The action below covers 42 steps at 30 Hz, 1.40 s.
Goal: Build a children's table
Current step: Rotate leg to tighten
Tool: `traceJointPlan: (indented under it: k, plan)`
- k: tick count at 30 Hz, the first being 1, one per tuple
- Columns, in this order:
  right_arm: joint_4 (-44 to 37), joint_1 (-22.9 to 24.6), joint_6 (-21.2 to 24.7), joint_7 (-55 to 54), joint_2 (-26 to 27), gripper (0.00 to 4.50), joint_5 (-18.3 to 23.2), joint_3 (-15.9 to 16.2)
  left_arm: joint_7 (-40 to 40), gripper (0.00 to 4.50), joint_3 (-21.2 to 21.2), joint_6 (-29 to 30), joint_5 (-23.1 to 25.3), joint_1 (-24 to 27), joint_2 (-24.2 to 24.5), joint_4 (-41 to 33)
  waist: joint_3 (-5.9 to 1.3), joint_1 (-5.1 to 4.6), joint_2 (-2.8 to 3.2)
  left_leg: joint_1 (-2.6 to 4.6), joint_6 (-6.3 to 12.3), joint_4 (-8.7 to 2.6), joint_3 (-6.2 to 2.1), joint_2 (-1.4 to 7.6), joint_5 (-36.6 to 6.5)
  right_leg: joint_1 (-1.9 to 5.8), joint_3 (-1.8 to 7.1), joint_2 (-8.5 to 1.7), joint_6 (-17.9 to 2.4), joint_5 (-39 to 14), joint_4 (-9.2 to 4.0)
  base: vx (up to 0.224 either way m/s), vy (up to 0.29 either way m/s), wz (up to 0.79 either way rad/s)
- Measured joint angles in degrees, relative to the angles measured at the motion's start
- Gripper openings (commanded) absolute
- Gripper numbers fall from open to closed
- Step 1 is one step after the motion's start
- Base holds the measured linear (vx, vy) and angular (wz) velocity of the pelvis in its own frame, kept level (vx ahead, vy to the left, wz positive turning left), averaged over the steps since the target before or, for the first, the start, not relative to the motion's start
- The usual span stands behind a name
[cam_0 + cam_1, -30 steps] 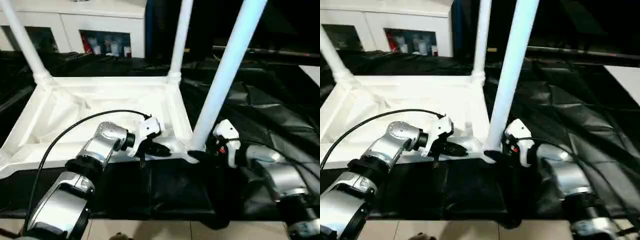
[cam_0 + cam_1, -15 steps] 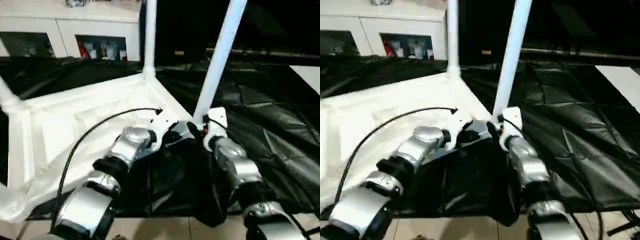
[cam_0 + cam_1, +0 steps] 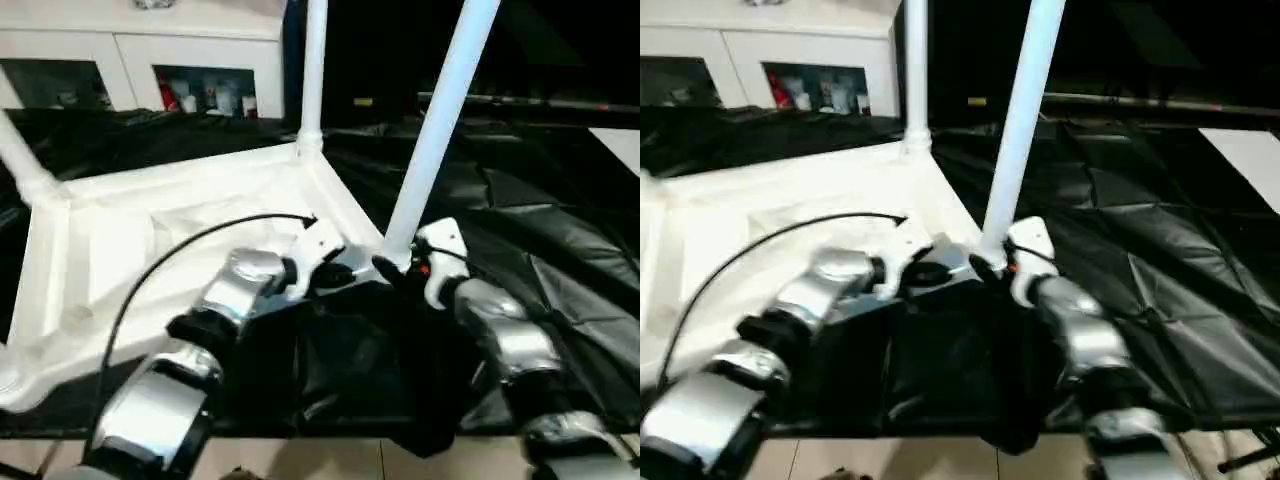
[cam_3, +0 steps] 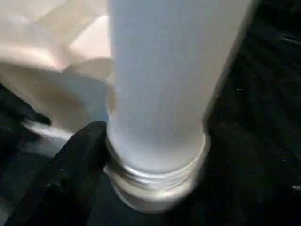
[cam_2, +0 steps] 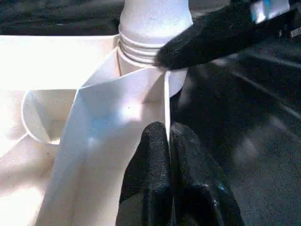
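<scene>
White plastic table top (image 3: 150,240) lay upside down on black sheeting (image 3: 560,240). Left gripper (image 5: 168,141), fingers pinched together, gripped its near rim; right gripper (image 3: 392,272), jaws wide, straddled the leg (image 3: 435,140) at one o'clock.

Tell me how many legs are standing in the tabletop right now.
3: near leg by the grippers, far corner leg, left corner leg. A fourth may be out of view.

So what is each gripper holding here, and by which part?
The left gripper is pinching the table top's rim beside the near corner socket. The right gripper sits at the base of the near leg; whether it grips cannot be told.
</scene>
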Motion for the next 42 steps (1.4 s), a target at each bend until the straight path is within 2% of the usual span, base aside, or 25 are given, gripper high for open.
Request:
traceJointPlan:
  k: [4, 8, 12, 20, 32, 37, 40, 42]
  plan:
    - [-3.21, 1.55, 0.2, 10.11, -4.72, 3.87, 1.16, 1.56, -7.12, 0.0, -0.56, -0.22, -1.26, 1.18, 2.49, -2.29, 0.07, 0.15, 0.1, -0.12, 0.03, 0.05, 0.01, 0.0, -0.02, -0.03, -0.01, 0.0, -0.11, -0.16, -0.04, 0.0, 0.0, 0.0]
    - [-4.3, 1.82, 0.79, 15.05, -6.25, 3.87, 2.51, 1.95, -10.44, 0.0, -0.67, -0.14, -2.09, 1.83, 3.59, -3.29, 0.15, 0.48, 0.12, -0.17, 0.03, 0.06, 0.02, 0.04, -0.01, -0.14, -0.03, 0.0, -0.15, -0.19, 0.08, 0.0, 0.0, 0.0]
    - [-4.31, 1.82, 0.8, 16.59, -6.4, 3.7, 2.61, 2.74, -11.62, 0.0, -0.9, -0.14, -2.09, 2.25, 3.93, -3.97, 0.17, 0.74, 0.09, -0.16, 0.02, 0.15, 0.02, 0.05, -0.01, -0.13, -0.05, 0.0, -0.16, -0.18, 0.11, 0.0, 0.0, 0.0]
    - [-4.1, 1.79, 0.44, 19.14, -5.79, 2.92, 2.65, 3.28, -13.4, 0.0, -1.06, 0.6, -2.28, 3.56, 4.4, -6.25, 0.17, 1.16, 0.09, -0.16, 0.02, 0.16, 0.03, 0.05, -0.01, -0.14, -0.03, -0.01, -0.15, -0.18, 0.13, 0.0, 0.0, 0.0]
    - [-2.22, 1.02, -0.88, 19.92, -5.42, 2.75, 2.62, 3.31, -13.34, 0.0, -1.03, 1.37, -2.28, 3.86, 4.61, -6.94, 0.19, 1.06, 0.03, -0.14, 0.02, 0.19, 0.03, 0.06, -0.01, -0.13, -0.03, -0.01, -0.16, -0.18, 0.18, 0.0, 0.0, 0.0]
    - [-0.14, 0.91, -0.7, 11.88, -2.02, 2.75, 2.2, 1.43, -7.61, 0.0, -0.51, 2.21, -1.61, 3.48, 3.16, -6.06, 0.15, 0.78, -0.04, 0.04, 0.02, 0.27, 0.03, 0.06, 0.0, 0.04, -0.02, -0.01, -0.24, -0.12, 0.22, 0.0, 0.0, 0.0]
    - [4.25, -1.01, 0.31, -4.78, 5.53, 2.74, 1.88, -3.06, 3.88, 0.0, 0.93, 3.93, 0.12, 1.08, -1.44, -1.88, 0.03, -0.04, -0.24, 0.25, 0.0, 0.3, 0.02, 0.04, -0.01, 0.19, 0.01, -0.02, -0.16, -0.17, 0.17, 0.0, 0.0, 0.0]
    - [5.49, -2.06, 0.65, -11.97, 7.41, 2.74, 1.41, -4.13, 9.23, 0.0, 1.21, 5.47, 0.48, 0.53, -3.99, -1.12, 0.0, -0.18, -0.28, 0.24, 0.0, 0.3, 0.02, -0.02, -0.01, 0.23, 0.02, -0.06, -0.13, -0.19, 0.01, 0.0, 0.0, 0.0]
